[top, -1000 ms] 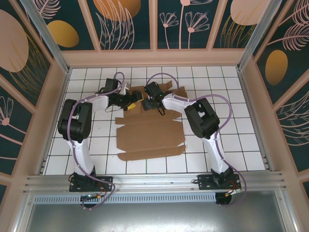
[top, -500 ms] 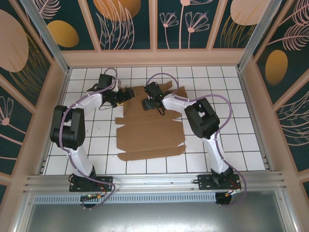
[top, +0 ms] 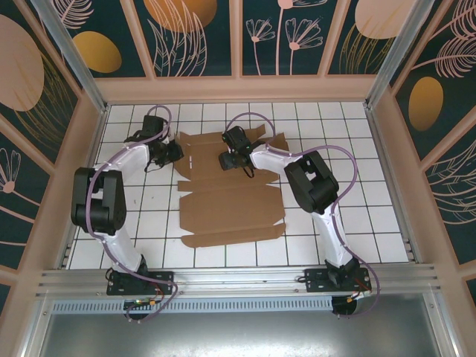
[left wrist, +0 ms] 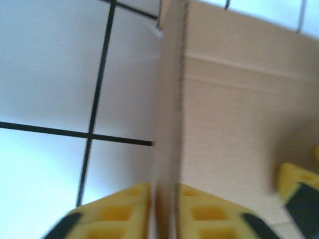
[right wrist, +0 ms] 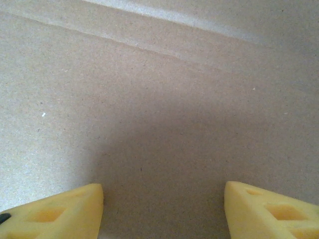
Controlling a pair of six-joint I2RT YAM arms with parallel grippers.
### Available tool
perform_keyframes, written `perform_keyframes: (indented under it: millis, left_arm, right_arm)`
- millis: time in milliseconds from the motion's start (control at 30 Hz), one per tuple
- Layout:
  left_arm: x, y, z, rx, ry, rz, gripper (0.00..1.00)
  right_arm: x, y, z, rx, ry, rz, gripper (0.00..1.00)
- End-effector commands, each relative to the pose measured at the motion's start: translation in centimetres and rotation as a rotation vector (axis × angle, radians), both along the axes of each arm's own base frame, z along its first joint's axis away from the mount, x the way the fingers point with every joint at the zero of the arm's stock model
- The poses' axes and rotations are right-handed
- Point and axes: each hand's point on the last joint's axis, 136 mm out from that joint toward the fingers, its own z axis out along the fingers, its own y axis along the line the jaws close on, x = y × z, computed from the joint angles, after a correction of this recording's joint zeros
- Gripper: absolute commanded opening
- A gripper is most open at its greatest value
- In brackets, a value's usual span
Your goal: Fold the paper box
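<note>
Two grippers, both up at the far end of the paper box. Mostly a flat die-cut brown sheet, spread across the middle of the white tiled table, long near edge facing the arm bases, flaps and notches along the far side.

Left gripper moving at the far-left corner of the cardboard, clamped tight on an edge of it. From the left wrist camera: yellow fingers pressed in from either side of a thin brown edge seen end-on, barely any gap, black tile lines off to the left, more cardboard off to the right. Bit blurry, so no telling exactly which flap.

Right gripper sitting over the far middle of the sheet, near the left one, pointing down. Spread wide, nothing pinched. From the right wrist camera: two yellow fingertips well apart at the bottom corners, plain cardboard behind them with a crease running across the top. Can't tell whether touching the sheet or hovering just above it.
</note>
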Motion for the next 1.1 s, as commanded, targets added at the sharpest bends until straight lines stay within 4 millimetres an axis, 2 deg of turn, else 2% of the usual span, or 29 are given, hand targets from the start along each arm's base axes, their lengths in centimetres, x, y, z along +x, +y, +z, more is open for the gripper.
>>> perform_keyframes:
  millis: [0,100,267,467,567,700,800,833,867,967,1067]
  left_arm:
    - [-0.8,1.9,-2.2,0.109,0.066,0.043,0.09]
    - [-0.7,2.2,-3.3,0.177,0.088,0.046,0.05]
    - [-0.6,1.0,-5.5,0.314,0.133,0.009,0.02]
    - [-0.2,-0.8,-6.3,0.375,0.142,-0.005,0.11]
    - [0.0,-1.0,-4.8,0.364,0.108,-0.002,0.19]
    - [0.1,-0.9,-0.4,0.283,0.015,0.017,0.45]
    - [-0.9,-0.8,2.0,0.145,-0.033,0.035,0.59]
    - [-1.6,-0.9,2.0,0.115,-0.027,0.032,0.62]
    - [-2.1,-1.0,3.1,0.091,-0.051,0.026,0.66]
    - [-4.4,-1.7,2.7,0.036,-0.024,-0.013,0.72]
    - [-6.7,-1.5,1.7,0.013,0.0,0.0,0.74]
  right_arm:
    - [-5.1,-1.5,-5.6,-0.1,0.206,0.053,0.64]
    - [-5.1,-1.6,-5.7,-0.102,0.207,0.052,0.64]
    - [-4.8,-1.8,-6.0,-0.119,0.2,0.039,0.63]
    - [-4.8,-1.8,-6.3,-0.12,0.211,0.032,0.62]
    - [-4.9,-2.0,-6.5,-0.129,0.211,0.029,0.61]
    - [-5.0,-2.1,-6.4,-0.124,0.21,0.027,0.61]
    - [-5.1,-2.0,-6.3,-0.117,0.212,0.027,0.61]
    - [-5.1,-2.0,-6.3,-0.116,0.214,0.028,0.61]
    - [-5.1,-2.0,-6.4,-0.116,0.214,0.028,0.6]
    - [-5.2,-2.0,-6.4,-0.116,0.214,0.028,0.6]
    - [-5.2,-2.2,-6.5,-0.117,0.216,0.025,0.6]
